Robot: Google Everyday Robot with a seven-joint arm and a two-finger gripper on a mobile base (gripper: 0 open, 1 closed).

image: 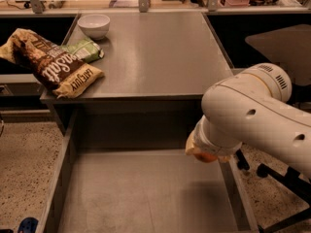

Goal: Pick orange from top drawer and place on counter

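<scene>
**Below the counter's front edge, near its front-right corner: gripper on orange**

Gripper [206, 150]: at the end of the white arm [252, 113], over the right side of the open drawer [141, 193], close to the drawer's right wall. The arm's wrist hides most of it. Jaws closed narrowly on the orange [206, 157]; only the fruit's lower part shows between the tan fingers [192, 145].

Orange: held above the drawer floor and apparently clear of it, with a shadow on the floor beneath.

Drawer: pulled out from under the counter [160, 52]; grey floor, low side walls.

Counter: white bowl [94, 24] at the far-left corner, contents cannot be told. Brown chip bag [53, 64] overhangs the left edge. Green packet [86, 49] lies between bag and bowl, touching the bag.
</scene>
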